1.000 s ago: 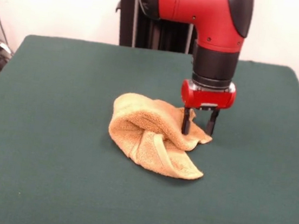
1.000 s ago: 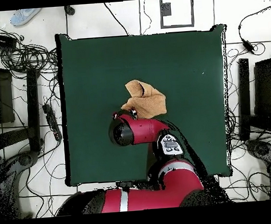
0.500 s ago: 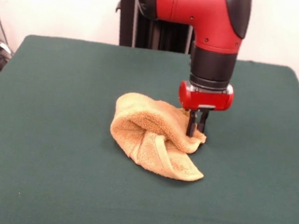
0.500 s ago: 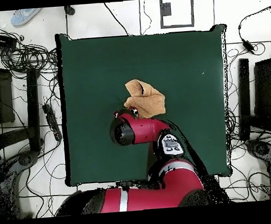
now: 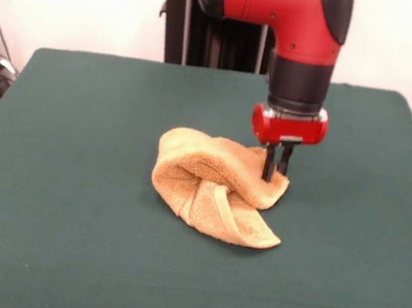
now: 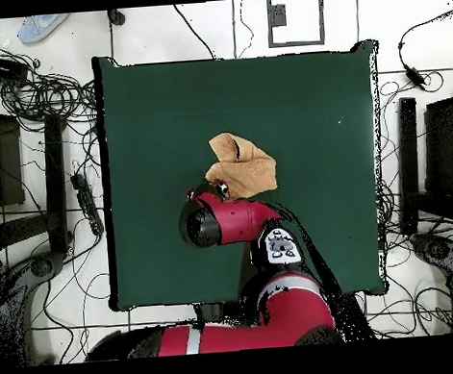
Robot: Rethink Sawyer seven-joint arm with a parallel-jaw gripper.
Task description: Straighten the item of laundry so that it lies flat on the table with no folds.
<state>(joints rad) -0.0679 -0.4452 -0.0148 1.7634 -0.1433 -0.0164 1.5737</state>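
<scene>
Towel (image 5: 212,192): crumpled, folded over itself, frame centre on your green table (image 5: 79,146)
Gripper (image 5: 275,176): fingers pressed together, pinching towel's right edge, you see

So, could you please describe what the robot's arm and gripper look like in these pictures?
The glossy red arm has rounded casings with black joint sections, and a black cylindrical wrist below the elbow. A small red block at the wrist's end carries the gripper, with two thin black fingers. From overhead, a white panel with dark markings sits on an upper link. No loose cables show along the arm.
</scene>
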